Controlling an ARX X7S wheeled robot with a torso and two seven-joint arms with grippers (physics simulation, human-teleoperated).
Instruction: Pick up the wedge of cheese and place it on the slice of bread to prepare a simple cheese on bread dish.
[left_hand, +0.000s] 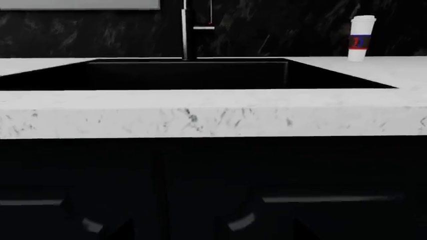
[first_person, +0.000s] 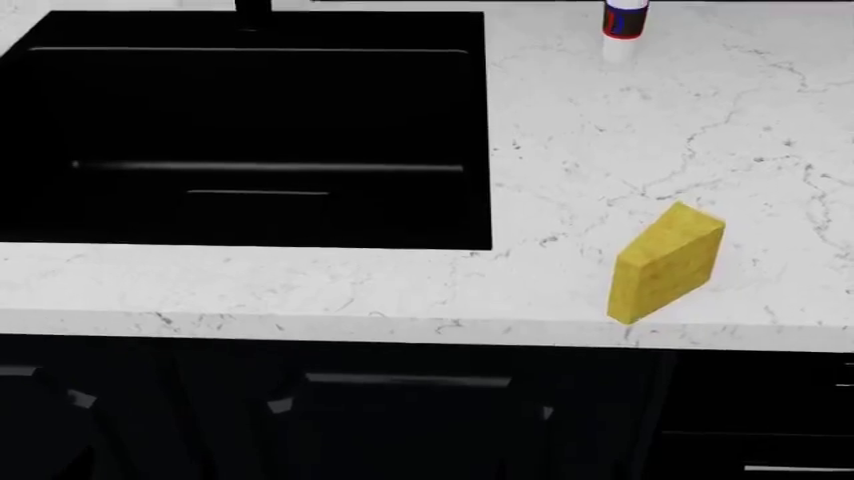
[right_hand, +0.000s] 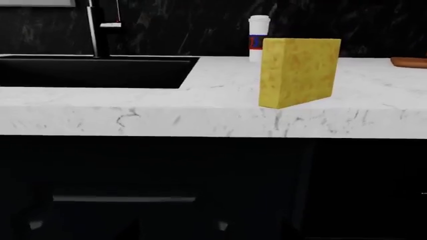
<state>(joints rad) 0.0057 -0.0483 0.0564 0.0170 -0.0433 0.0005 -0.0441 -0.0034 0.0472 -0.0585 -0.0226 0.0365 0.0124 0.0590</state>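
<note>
Neither gripper appears clearly in any of the 3 views, so their jaw state cannot be told. The wedge of cheese (first_person: 666, 263) stands upright on the white marble counter (first_person: 601, 150) at the lower right of the head view, near the front edge, right of the black sink (first_person: 247, 130). A white cup (first_person: 623, 22) stands at the upper right; the slice of bread is not visible.

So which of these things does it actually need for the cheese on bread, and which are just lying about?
Needed:
- cheese, standing at the counter's front edge
- bread: not in view

Lying about:
- cup, at the back of the counter
- sink
- tap
- reddish-brown board, only its edge showing
</note>
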